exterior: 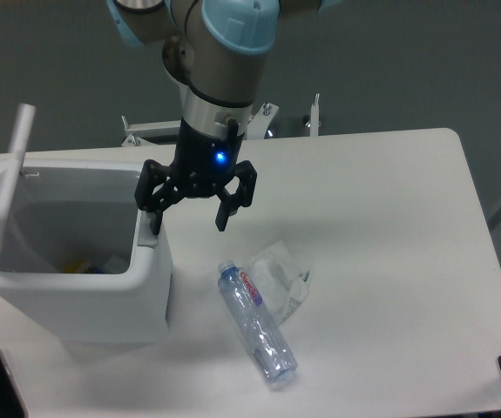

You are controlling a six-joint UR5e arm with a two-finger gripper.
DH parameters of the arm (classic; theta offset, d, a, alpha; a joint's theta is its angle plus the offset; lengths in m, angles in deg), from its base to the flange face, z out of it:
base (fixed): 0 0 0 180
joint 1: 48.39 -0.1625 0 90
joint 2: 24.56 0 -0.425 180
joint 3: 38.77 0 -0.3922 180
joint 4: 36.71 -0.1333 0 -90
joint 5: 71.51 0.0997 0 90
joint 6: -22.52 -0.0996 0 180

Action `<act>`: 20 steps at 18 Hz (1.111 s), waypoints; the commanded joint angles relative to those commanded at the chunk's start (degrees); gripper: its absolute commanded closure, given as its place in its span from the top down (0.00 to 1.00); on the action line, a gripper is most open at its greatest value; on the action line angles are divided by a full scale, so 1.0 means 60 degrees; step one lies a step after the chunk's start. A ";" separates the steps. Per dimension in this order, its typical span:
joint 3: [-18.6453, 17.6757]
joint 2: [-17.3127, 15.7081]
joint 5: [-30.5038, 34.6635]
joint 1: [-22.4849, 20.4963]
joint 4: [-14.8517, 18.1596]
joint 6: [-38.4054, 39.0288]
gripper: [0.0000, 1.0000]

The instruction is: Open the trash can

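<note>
One pincer (188, 219) finger on trash can (67, 296) rim, spread; lid up.

trash can (76, 300): white plastic, smooth, faint sheen; lid (8, 187) of the same plastic
gripper (189, 225): black matt fingers, plastic or coated metal, cannot tell which
wrist (216, 116): brushed silver metal, above it a glossy pale blue plastic cap
water bottle (255, 323): clear glossy plastic, crinkled
wrapper (281, 274): thin transparent film, shiny, creased
table (381, 252): smooth white matt top
</note>
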 joint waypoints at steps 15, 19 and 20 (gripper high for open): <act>0.0735 -0.0629 0.3193 -0.1975 0.1195 -0.2965 1.00; 0.0486 -0.1229 0.3223 -0.3058 0.2076 -0.5986 1.00; 0.0282 -0.1433 0.3223 -0.3366 0.2121 -0.6542 1.00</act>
